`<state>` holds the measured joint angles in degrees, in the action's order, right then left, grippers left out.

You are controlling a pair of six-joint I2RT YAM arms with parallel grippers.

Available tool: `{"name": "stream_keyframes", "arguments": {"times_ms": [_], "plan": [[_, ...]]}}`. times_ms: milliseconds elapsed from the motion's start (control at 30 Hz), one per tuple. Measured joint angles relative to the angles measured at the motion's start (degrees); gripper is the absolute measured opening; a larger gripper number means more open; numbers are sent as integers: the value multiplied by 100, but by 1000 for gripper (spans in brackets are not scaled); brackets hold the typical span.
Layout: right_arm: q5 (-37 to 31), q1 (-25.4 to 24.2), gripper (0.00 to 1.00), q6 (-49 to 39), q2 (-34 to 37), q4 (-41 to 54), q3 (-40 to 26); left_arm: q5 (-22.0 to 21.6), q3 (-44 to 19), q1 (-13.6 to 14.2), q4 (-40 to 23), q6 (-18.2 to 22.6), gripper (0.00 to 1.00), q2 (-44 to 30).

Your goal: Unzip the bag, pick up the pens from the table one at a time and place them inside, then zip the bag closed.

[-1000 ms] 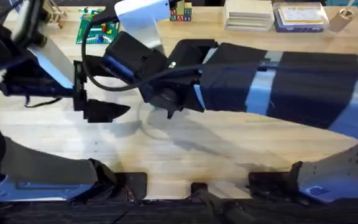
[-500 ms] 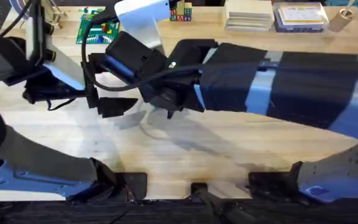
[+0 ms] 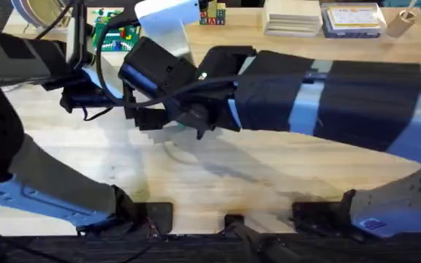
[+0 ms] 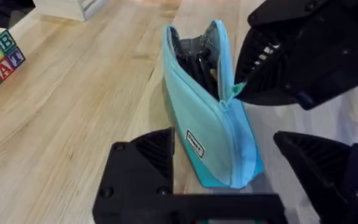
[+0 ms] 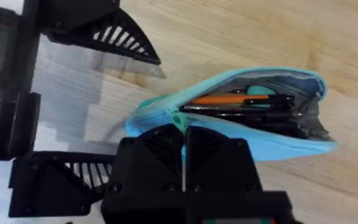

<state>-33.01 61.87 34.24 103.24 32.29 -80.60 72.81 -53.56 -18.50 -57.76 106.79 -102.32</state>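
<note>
- Since a second ago my left gripper (image 4: 229, 180) slid in toward 3 o'clock, spread open astride the light blue fabric pouch (image 4: 213, 134).
- Right gripper (image 5: 184, 152) clenched on the green zipper pull (image 5: 178, 119).
- Black pens (image 5: 247, 112) inside; pouch mostly unzipped, closing remains.

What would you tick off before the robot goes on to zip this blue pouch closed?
1. Pens inside pouch: ok; black pens and an orange one lie in the pencil pouch.
2. Zipper pull held: ok; the right gripper is shut on the zipper pull.
3. Zip closed: not ok; the far part gapes open.
4. Pouch steadied: not ok; the left gripper is open, a finger on each side of the pouch's end, not clamping.
5. Pens left on the table: cannot tell.
</note>
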Motion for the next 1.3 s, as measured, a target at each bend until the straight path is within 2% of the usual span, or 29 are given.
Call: {"name": "stream_keyframes", "arguments": {"times_ms": [233, 667, 700, 733, 833, 900, 1033, 1100, 1300], "plan": [[-1, 0, 31, 0, 0, 0, 0, 10, 0, 74, 98, -472, 993, 0], [-1, 0, 30, 0, 0, 0, 0, 12, 0, 74, 98, -530, 989, 0], [-1, 0, 30, -1, 0, 0, 0, 12, 0, 74, 94, -549, 925, 0], [-1, 0, 30, 0, 0, 0, 0, 12, 0, 74, 100, -546, 818, 0], [-1, 0, 30, 0, 0, 0, 0, 29, 0, 74, 95, -572, 420, 0], [-1, 0, 30, 0, 0, -1, 0, 35, 0, 74, 98, -569, 230, 0], [-1, 0, 30, 0, 0, -4, 0, 34, 0, 81, 78, -571, 144, 0], [-1, 0, 30, 0, 0, -4, 0, 29, 0, 81, 75, -573, 62, 0], [-1, 0, 30, 0, 0, -4, 0, 32, 0, 81, 76, -577, 44, 0]]}}
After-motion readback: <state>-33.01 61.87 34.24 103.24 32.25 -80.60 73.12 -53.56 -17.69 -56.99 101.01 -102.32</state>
